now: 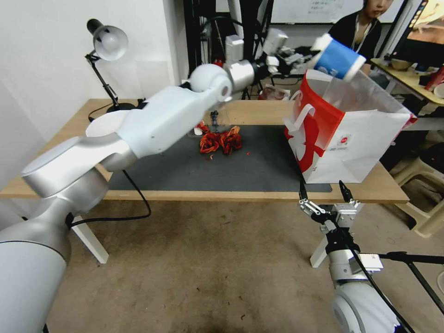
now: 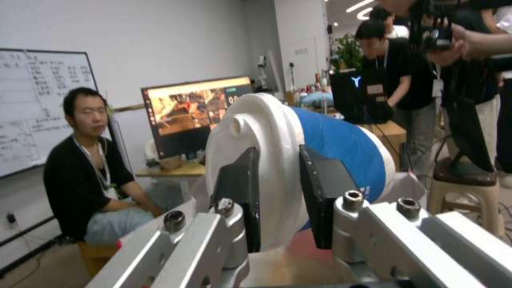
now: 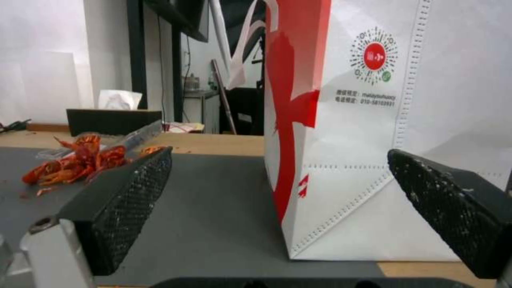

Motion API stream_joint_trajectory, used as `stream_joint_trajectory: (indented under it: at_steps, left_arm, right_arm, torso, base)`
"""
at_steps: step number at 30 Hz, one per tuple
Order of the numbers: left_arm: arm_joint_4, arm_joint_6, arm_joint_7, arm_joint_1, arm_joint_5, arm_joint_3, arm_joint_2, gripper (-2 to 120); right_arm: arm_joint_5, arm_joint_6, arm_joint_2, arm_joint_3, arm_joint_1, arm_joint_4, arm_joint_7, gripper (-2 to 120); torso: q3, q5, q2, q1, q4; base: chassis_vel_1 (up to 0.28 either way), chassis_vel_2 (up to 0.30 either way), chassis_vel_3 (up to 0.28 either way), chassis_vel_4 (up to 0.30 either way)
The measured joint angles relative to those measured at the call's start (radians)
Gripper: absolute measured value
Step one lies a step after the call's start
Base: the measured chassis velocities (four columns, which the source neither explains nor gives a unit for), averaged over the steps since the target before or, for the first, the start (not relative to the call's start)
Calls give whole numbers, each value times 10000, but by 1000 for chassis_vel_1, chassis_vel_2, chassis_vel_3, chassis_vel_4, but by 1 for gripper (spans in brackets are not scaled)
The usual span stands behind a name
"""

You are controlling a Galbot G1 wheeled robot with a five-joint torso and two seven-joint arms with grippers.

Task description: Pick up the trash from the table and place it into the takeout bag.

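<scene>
- One item in transit: blue paper cup, white lid on, lying on its side, pinched at the lid end between the fingers of the left gripper; the dark pads press the rim from either side.
- Left gripper, position: extended far across the table, raised above it, with the cup's body projecting beyond the fingertips and hanging over the open mouth of the bag.
- Takeout bag: directly below and just past the held cup; stands upright on the near right corner of the table, mouth open, white faces, red side, white loop handles. Contents cannot be seen from these views.
- Status of this item: lifted and carried to the bag, not yet released. Judged to be at the drop-off stage; letting go remains.
- Right gripper: fingers spread wide, nothing between them; held low in front of the table edge, just short of the bag's white face, which fills the space beyond its fingertips. Appears idle.
- Remaining on the table, well back from the left gripper toward the robot: a red-orange heap of shell-like scraps on the dark grey mat, with a clear plastic container beside it and a few red crumbs scattered close by.
- Progress, as judged: at least this heap and its clear container are outstanding, so the clearing is partway, not finished.
- Non-task item: desk lamp at the far left of the table, well apart from both grippers.
</scene>
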State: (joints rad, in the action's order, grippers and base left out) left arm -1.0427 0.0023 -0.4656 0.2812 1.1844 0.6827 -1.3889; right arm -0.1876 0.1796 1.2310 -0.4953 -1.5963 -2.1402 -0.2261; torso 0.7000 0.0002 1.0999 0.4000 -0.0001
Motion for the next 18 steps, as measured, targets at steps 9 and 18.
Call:
stream_joint_trajectory:
  at_steps: [9, 18]
  left_arm:
    - [402, -28, 74, -36, -325, 463, -480, 17]
    - [371, -37, 287, -166, -433, 499, -455, 43]
  right_arm:
    - [0, 33, 4, -37, -45, -44, -1, 100]
    - [0, 33, 19, -25, -31, -44, 0, 100]
  torso:
    - [0, 0, 2, 0, -1]
    - [0, -2, 2, 0, 1]
  base:
    - [0, 0, 0, 0]
    - [0, 0, 0, 0]
